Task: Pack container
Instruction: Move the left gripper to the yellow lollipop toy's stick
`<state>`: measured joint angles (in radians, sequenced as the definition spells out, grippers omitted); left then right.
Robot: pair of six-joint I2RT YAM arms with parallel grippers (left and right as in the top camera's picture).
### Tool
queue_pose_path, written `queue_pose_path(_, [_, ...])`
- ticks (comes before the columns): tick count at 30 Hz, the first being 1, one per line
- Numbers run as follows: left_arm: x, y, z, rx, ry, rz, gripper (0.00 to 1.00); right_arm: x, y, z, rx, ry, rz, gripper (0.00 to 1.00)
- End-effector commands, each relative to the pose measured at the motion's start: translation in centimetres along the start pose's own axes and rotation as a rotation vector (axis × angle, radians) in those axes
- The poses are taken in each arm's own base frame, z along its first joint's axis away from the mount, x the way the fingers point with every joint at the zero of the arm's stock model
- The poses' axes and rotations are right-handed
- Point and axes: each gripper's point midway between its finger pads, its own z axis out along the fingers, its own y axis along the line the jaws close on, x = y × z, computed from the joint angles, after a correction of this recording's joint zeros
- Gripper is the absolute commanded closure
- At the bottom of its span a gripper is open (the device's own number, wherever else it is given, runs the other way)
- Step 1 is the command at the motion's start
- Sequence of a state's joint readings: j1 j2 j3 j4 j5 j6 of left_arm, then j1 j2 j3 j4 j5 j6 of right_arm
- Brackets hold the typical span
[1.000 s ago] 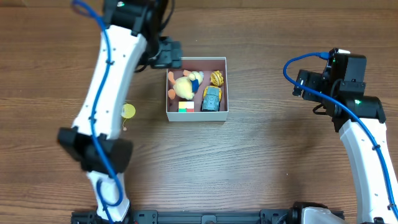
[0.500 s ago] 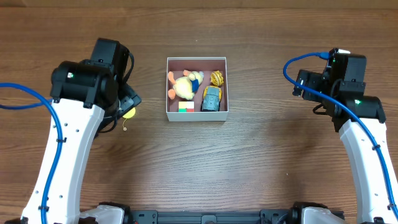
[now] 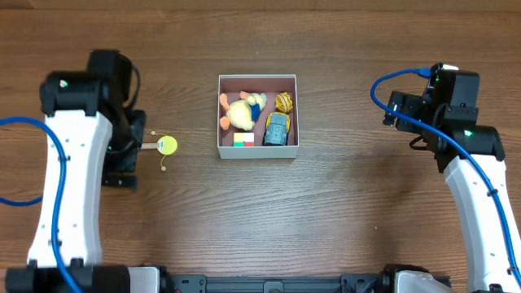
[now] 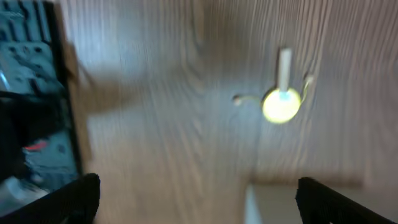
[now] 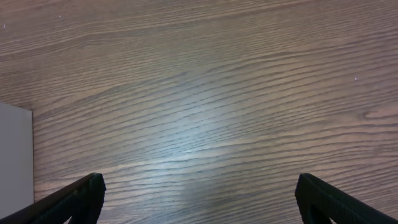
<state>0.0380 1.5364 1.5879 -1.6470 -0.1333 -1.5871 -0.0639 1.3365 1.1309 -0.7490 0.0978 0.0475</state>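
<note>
The square shallow container (image 3: pixel 277 151), with thin white walls and a dull pink floor, sits on the brown wood-grain counter (image 3: pixel 342 220) a little above the middle of the overhead frame. Four small toys lie inside it. A yellow plush toy with orange parts (image 3: pixel 241 113) fills the left half. A small red, green and white block (image 3: pixel 243 140) lies against the lower wall. A grey-blue toy car (image 3: pixel 278 129) lies at lower right, and an orange striped figure (image 3: pixel 283 102) is in the upper right corner.

Left of the container and apart from it, a small round yellow piece with thin pale sticks (image 3: pixel 167 146) lies on the counter. It is just beside the black wrist of the white left arm (image 3: pixel 69 187), which runs down the left side of the frame. The left wrist view is blurred and shows that piece (image 4: pixel 281 104) at upper right. The left jaws stand wide apart and hold nothing.

The white right arm (image 3: pixel 480 203) stands at the right edge, well apart from the container. The right jaws are also spread wide and empty over bare wood, with a pale container wall (image 5: pixel 13 163) at the left edge of that view.
</note>
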Motion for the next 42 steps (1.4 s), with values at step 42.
queue_pose_path(42, [-1.4,-9.4,18.9,-0.148,0.037,0.142,0.03,-0.3,-0.3,-0.1,0.014,-0.012,-0.004,0.00])
